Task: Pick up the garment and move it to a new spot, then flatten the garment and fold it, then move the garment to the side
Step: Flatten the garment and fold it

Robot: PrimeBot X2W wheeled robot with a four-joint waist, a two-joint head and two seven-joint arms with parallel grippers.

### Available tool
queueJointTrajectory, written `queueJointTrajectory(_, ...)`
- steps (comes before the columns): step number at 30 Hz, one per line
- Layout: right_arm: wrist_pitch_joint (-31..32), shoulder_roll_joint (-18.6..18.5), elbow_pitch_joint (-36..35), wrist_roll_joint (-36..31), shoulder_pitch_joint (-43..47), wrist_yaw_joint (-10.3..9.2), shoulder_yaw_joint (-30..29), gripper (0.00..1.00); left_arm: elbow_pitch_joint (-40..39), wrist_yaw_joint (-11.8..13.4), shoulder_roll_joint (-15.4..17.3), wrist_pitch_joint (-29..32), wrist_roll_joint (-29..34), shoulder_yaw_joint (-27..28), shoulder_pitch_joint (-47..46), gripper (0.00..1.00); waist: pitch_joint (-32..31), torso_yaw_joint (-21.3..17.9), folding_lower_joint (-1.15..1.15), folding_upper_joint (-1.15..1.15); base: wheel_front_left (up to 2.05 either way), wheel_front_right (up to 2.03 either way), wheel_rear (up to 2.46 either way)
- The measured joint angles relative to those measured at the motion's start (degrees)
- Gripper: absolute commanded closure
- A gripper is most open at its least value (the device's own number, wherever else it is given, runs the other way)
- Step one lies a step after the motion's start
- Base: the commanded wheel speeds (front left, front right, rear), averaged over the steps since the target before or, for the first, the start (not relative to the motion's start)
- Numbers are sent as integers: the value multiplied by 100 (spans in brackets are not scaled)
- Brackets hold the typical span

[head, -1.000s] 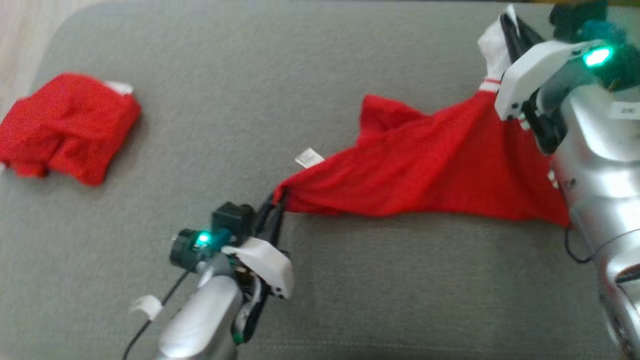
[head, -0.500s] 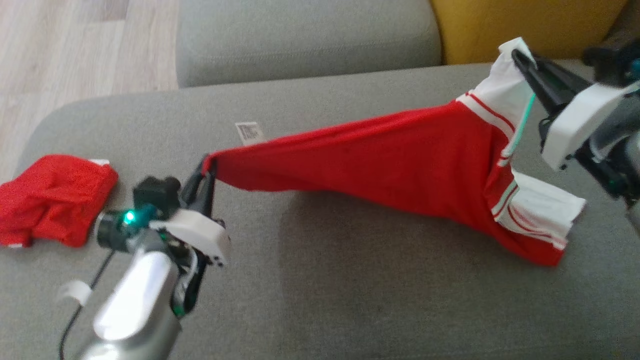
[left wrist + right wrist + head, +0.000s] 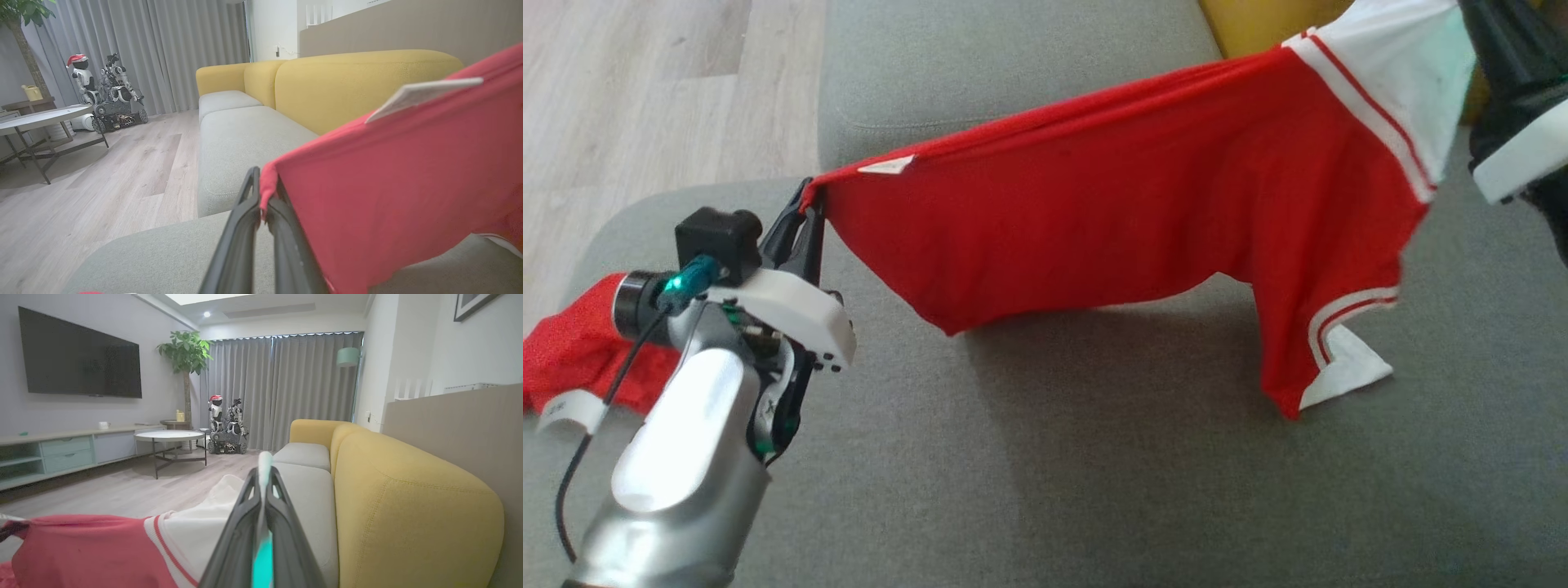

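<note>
**Limp red shirt strung between both grippers**

Your left gripper is clamped on a corner of the red knit shirt with white striped sleeves, and your right gripper is clamped on its white shoulder end. The shirt hangs stretched above the grey fabric sofa cushion, one sleeve drooping low. Expect light, floppy, stretchy cloth, so grip hem corners and seams, never the loose middle.

A grey sofa with yellow back cushions stands on a pale wood floor; a television, potted plant and grey curtains lie beyond.
</note>
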Motion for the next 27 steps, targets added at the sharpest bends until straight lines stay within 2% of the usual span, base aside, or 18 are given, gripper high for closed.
queueJointTrajectory(6, 47, 433, 237, 411, 1, 0, -522, 100, -164, 36, 19, 116, -121, 31, -10, 100, -20, 106, 0, 0, 0, 0, 0)
queueJointTrajectory(10, 253, 566, 448, 576, 22, 0, -739, 100, -219, 29, 8, 244, -230, 19, -5, 100, 10, 159, 0, 0, 0, 0, 0)
queueJointTrajectory(13, 427, 597, 579, 525, 29, 0, -744, 100, -209, -36, 19, 352, -263, -48, -4, 100, 91, 159, 0, 0, 0, 0, 0)
queueJointTrajectory(16, 536, 745, 827, 421, -86, 0, -598, 100, 31, -245, 40, 548, -320, -141, -115, 100, 257, 124, 0, 0, 0, 0, 0)
queueJointTrajectory(20, 560, 921, 1343, 197, -743, 0, -236, 100, 578, -448, 21, 670, -355, -118, -881, 100, 493, 72, 0, 0, 0, 0, 0)
queueJointTrajectory(23, 155, 992, 1794, -41, -1545, 0, -86, 100, 1073, -475, -91, 560, -345, -46, -1856, 100, 728, 51, 0, 0, 0, 0, 0)
queueJointTrajectory(27, -879, 1096, 2442, -567, -2645, 0, 7, 100, 1673, -399, -268, -71, -172, 126, -3132, 100, 1043, 56, 0, 0, 0, 0, 0)
